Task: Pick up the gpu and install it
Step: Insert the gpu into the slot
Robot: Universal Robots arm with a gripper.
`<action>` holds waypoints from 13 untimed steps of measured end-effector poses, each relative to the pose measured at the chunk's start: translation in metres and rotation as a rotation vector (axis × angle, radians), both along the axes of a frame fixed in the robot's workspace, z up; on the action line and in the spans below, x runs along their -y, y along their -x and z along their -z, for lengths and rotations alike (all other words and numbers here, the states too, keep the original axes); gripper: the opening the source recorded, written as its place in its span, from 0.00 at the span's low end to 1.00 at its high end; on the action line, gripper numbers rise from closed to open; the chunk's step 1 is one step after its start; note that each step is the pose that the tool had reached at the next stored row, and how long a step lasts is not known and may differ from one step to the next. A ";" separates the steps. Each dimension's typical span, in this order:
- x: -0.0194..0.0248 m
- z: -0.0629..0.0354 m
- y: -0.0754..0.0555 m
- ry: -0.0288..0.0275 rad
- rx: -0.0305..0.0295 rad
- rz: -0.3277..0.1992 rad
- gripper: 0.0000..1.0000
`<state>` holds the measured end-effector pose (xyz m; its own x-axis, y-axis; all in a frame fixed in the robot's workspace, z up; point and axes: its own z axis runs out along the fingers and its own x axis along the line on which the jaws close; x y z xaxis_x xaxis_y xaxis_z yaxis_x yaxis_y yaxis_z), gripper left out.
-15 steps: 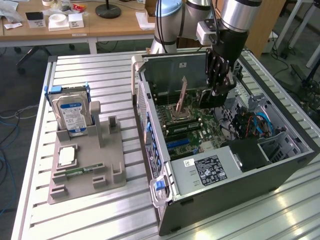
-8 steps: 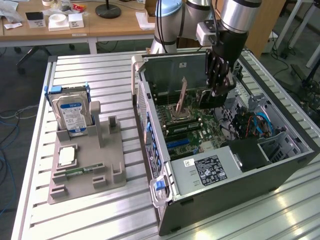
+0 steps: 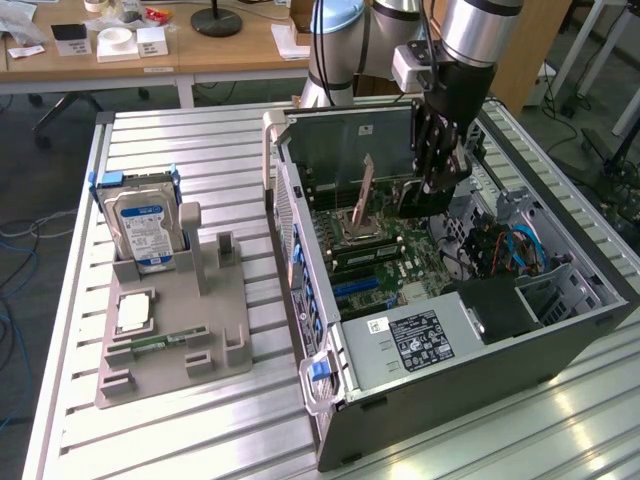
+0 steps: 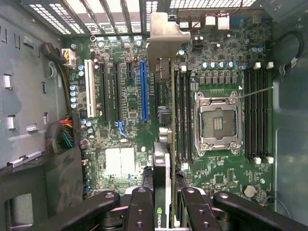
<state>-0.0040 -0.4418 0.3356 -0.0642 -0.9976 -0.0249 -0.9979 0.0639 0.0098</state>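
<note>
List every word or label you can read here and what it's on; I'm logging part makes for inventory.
"NVIDIA" (likely, next to a green logo): on the edge of the gpu, which the pincer grips.
Blue-white label on the hard drive: too small to read.
Black label on the silver box inside the case: too small to read.
Printing on the motherboard: too small to read.
</note>
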 end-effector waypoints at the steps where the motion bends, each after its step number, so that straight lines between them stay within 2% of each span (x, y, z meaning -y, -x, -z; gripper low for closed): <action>1: 0.0000 0.0003 0.000 -0.0002 0.0001 0.000 0.27; 7: 0.0001 0.0045 0.002 0.0000 0.0000 0.000 0.27; 13: 0.0026 0.0117 0.004 0.0000 0.0000 0.000 0.27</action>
